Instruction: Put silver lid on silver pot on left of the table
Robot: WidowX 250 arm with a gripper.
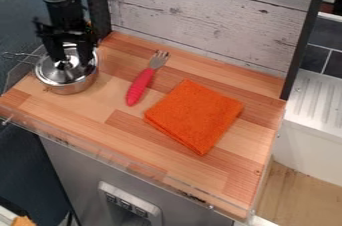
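At the left end of the wooden worktop (100,109), found the round silver metal lid (57,74) lying over the mouth of the round silver metal pot (72,88), looking nearly level, though impossible to judge as fully seated. Saw the black two-finger robot hand (73,61) hanging just above, spread apart about the small knob (63,64), apparently clamped on nothing. Judged the placing all but done, with only a clean, straight lift left to make. Feared most a sideways start to that lift: could easily have hooked the knob, tipped the lid and slid it off the rim. Worried also about pressing down or swinging off-line, liable to shove the pot towards the left edge of the worktop or to catch the thin wire handle (21,56) sticking out beyond it. Counted the silver fork with the red handle (140,85) and the folded square orange cloth (194,115) as lesser risks, both apart from the pot, likely to be disturbed only by a low sweep to the right
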